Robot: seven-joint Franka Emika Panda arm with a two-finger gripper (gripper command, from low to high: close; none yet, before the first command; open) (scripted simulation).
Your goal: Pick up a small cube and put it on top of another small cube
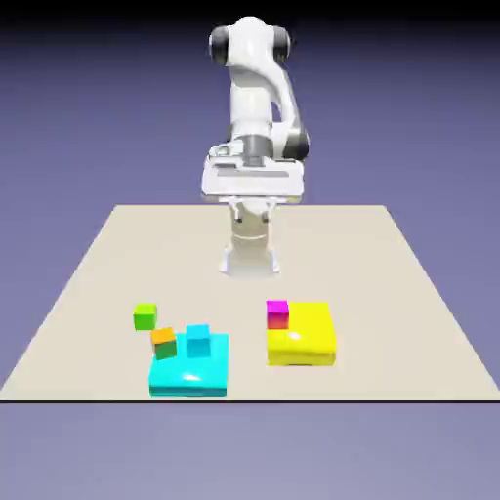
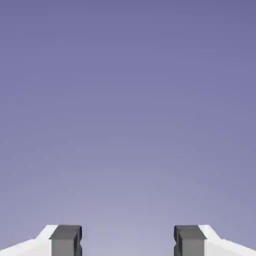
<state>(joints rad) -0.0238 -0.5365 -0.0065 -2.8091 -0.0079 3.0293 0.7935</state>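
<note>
Two flat slabs sit near the desk's (image 1: 410,293) front edge in the exterior view: a cyan slab (image 1: 188,373) and a yellow slab (image 1: 305,342). Small lime-green cube (image 1: 145,314) rests on the bare desk, just beyond the cyan slab toward the exterior view's left. Small magenta-pink cube (image 1: 278,312) perches on the yellow slab's far corner. An orange-and-green cube (image 1: 164,342) and a cyan cube (image 1: 199,338) sit at the cyan slab. White arm (image 1: 256,93) is up high, well apart. Over to the hand view: the hand (image 2: 128,240) is released, fingertips (image 2: 65,239) spread wide, only blue-violet backdrop between them.
</note>
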